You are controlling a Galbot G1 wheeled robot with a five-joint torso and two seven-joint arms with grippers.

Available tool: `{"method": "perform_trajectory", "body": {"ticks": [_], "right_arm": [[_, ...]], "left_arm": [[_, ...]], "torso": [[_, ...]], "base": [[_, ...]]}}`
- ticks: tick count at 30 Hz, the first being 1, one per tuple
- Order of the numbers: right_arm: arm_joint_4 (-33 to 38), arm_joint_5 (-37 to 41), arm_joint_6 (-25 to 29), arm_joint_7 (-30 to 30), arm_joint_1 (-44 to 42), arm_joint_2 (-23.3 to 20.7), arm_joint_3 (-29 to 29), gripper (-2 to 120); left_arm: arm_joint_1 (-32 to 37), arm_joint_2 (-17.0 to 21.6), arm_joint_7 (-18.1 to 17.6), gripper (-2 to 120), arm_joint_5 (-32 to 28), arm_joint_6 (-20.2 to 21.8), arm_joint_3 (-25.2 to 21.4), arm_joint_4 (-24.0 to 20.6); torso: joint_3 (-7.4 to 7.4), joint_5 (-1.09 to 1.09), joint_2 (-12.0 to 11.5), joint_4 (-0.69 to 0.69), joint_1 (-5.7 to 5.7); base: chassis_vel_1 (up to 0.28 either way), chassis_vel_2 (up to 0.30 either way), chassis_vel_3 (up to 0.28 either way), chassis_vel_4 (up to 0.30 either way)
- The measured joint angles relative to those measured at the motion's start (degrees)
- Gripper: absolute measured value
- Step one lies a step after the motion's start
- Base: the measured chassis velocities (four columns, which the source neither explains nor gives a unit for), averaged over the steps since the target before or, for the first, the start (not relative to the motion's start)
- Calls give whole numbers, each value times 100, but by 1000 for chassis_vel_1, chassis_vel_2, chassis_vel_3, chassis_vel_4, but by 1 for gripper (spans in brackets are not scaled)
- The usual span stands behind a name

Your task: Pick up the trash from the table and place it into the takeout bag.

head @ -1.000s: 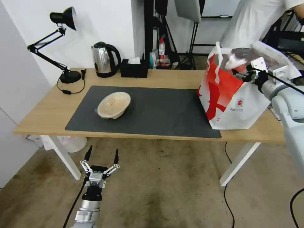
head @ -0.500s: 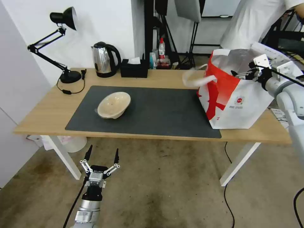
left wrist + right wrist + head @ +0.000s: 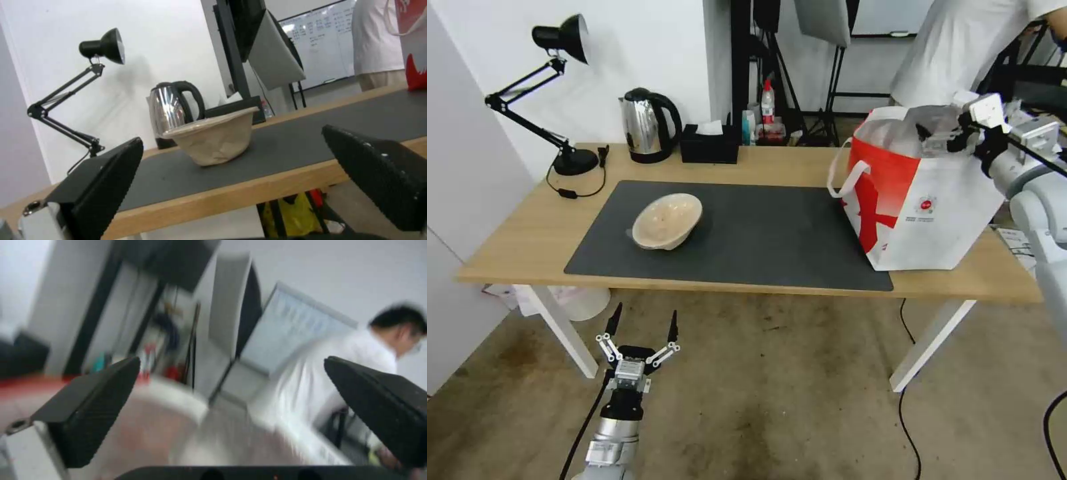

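Beige bowl (image 3: pixel 667 221) on mat, well apart from right end effector (image 3: pixel 939 139), fingers spread, over takeout bag (image 3: pixel 924 200).

Left gripper (image 3: pixel 642 327): two slim black tapering fingers (image 3: pixel 613 321), silver linkage bars with small round pivots at their roots, pale grey block between them. Black collar behind it, then a ribbed silver-grey cylindrical wrist. Thin black cable runs along the arm's side

Left wrist view: finger pads (image 3: pixel 109 181) matte black, finely dimpled, wedge-shaped; white housing with a small screw at the base of one

Right gripper (image 3: pixel 940 137): dark fingers, black collar, white boxy module on top. Forearm light grey, smooth, rounded segments; black cable along the top

Right wrist view: same black dimpled wedge pads (image 3: pixel 95 406), white bracket at one root
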Motion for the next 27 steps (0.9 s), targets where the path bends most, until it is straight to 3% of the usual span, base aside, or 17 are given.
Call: {"method": "perform_trajectory", "body": {"ticks": [11,16,18,19,22,27], "right_arm": [[1405,143,672,510,-883,241,350,100],[2028,-292,1081,688,-1770,743,500,100],[2252,-590,1404,791,-2379,1142,512,100],[2252,-590,1404,791,-2379,1142,512,100],[2415,-1036,1943,904,-3107,1780,420,100],[2405,-1354,2382,992,-3527,2260,242,100]], "left_arm": [[7,3,0,100,1,9,6,-47],[8,3,0,100,1,11,39,-63],[7,3,-1,100,0,11,47,-71],[7,3,-1,100,0,11,47,-71],[21,29,-3,100,-5,13,79,-80],[33,64,-3,100,-66,14,118,-83]], "torso": [[0,0,0,0,0],[0,1,0,0,0],[0,3,0,-2,0],[0,3,0,-2,0],[-1,1,0,-1,-1],[0,1,0,0,0]], "base": [[0,0,0,0],[0,0,0,0],[0,0,0,0],[0,0,0,0],[0,0,0,0],[0,0,0,0]]}}
